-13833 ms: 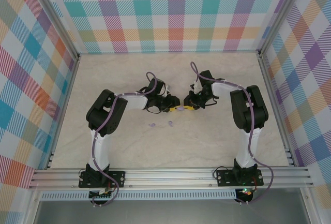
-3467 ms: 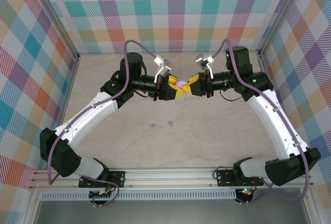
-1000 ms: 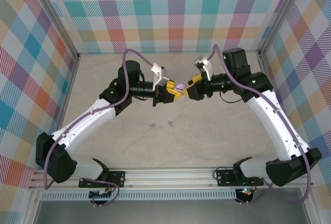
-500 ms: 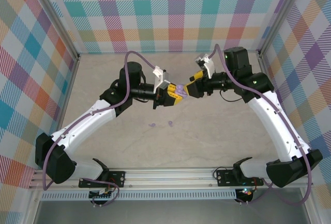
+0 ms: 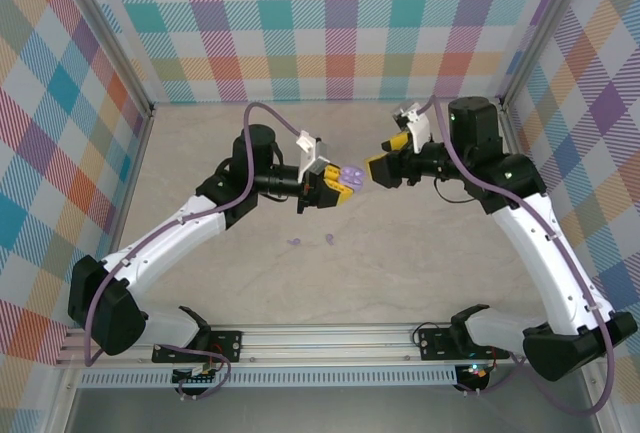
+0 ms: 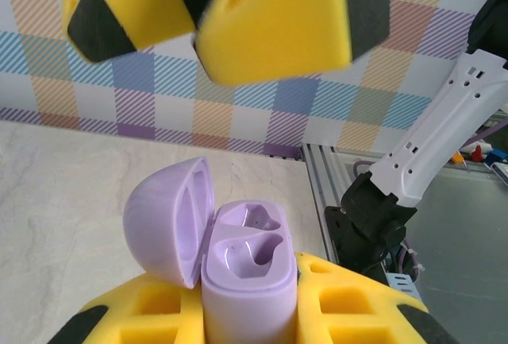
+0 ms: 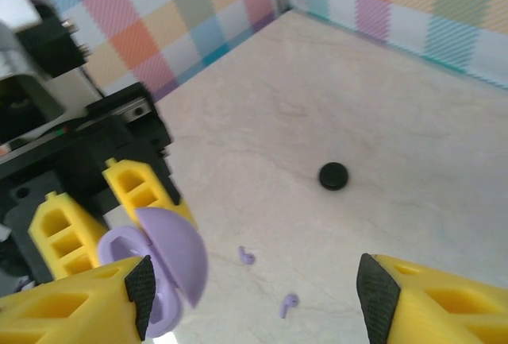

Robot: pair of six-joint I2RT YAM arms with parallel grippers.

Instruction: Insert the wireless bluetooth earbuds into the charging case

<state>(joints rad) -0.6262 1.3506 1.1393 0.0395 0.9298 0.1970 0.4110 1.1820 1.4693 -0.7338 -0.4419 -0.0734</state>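
- the table (image 5: 420,283) has a pale beige top with a faint marble pattern, lit soft and even.
- the back wall (image 5: 330,23) is a checked cloth with squares of teal, purple, orange, yellow and white.
- the left wall (image 5: 50,153) and the right wall (image 5: 600,133) carry the same checked pattern.
- slanted metal posts (image 5: 105,33) stand at the back corners.
- a silver metal rail (image 5: 330,341) runs along the near edge of the table.
- below this rail lies a plain grey surface (image 5: 330,408).
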